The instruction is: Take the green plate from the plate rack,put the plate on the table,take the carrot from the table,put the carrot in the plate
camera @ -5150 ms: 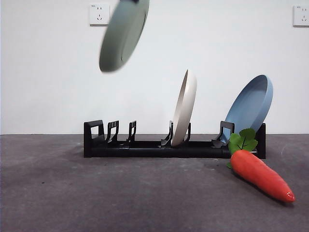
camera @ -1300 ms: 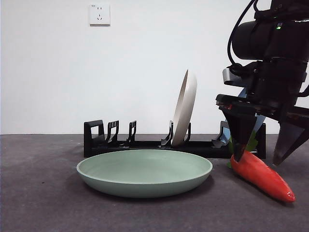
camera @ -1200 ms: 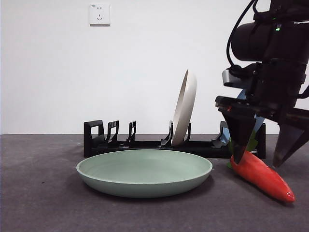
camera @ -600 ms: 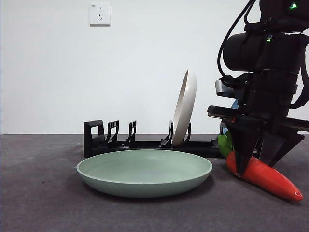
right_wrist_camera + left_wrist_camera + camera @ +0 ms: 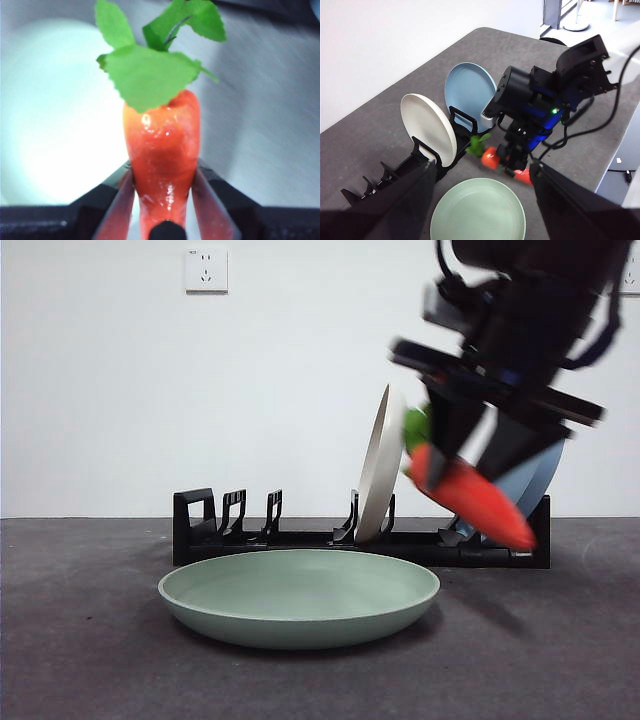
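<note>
The green plate (image 5: pixel 300 595) lies flat on the table (image 5: pixel 90 660) in front of the plate rack (image 5: pixel 250 540); it also shows in the left wrist view (image 5: pixel 477 212) and as a pale blur in the right wrist view (image 5: pixel 55 115). My right gripper (image 5: pixel 480 465) is shut on the carrot (image 5: pixel 470 495) and holds it in the air, tilted, leaves up, just right of the plate. In the right wrist view the carrot (image 5: pixel 162 150) sits between the jaws. My left gripper (image 5: pixel 480 220) is open and empty, high above the table.
A cream-white plate (image 5: pixel 383 465) stands upright in the rack. A light blue plate (image 5: pixel 530 480) leans at the rack's right end, partly behind the right arm. Wall sockets are on the white back wall.
My right gripper closed on the carrot, lifted it off the table and carried it up and left toward the green plate. The plate, placed on the table earlier, has not moved.
</note>
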Robot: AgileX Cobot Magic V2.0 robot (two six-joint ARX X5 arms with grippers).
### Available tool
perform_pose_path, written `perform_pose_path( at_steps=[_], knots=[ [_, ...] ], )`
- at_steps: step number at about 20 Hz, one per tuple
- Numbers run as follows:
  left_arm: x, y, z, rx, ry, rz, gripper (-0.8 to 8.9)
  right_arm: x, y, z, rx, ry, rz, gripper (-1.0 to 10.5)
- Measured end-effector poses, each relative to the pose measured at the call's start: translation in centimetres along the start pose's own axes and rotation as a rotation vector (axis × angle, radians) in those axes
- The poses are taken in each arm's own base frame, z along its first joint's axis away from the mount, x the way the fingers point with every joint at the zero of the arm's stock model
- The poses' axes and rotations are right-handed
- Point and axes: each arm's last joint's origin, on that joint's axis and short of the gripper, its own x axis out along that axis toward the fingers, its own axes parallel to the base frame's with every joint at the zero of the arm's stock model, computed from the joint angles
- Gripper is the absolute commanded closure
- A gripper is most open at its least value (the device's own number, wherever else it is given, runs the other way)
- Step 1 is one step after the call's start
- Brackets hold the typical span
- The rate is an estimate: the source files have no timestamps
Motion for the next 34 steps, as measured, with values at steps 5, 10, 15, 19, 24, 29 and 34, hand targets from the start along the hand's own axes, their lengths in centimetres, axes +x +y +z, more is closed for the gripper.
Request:
perform_pose_path(
  at_steps=[5, 10, 15, 19, 24, 29, 34],
  knots=[
    [0.0, 0.0, -0.1, 0.005, 0.014, 0.0, 4.95, 2.3, 4.2, 0.1, -0.052, -0.079, 0.105, 9.6],
    [0.0, 0.0, -0.2, 0.006, 0.022, -0.001, 4.95, 6.2, 5.4, -0.5, -0.036, -0.041, 0.119, 9.6],
    [0.0, 0.0, -0.3, 0.007, 0.029, -0.001, 4.95, 8.4, 5.1, -0.9, -0.022, -0.009, 0.104, 9.6],
    [0.0, 0.0, -0.5, 0.006, 0.047, 0.0, 4.95, 9.6, 5.0, -1.4, -0.021, 0.036, 0.114, 6.8],
    [0.0, 0.0, -0.6, 0.011, 0.064, 0.0, 4.95, 9.4, 5.0, -1.3, -0.022, 0.033, 0.115, 5.3],
    [-0.1, 0.0, -1.0, 0.023, 0.105, 0.0, 4.95, 5.1, 5.4, -0.4, -0.026, -0.041, 0.145, 5.3],
    [-0.2, 0.0, -1.9, 0.048, 0.189, -0.001, 4.95, -3.7, 4.6, -2.0, -0.091, 0.0, 0.127, 5.4]
  ],
)
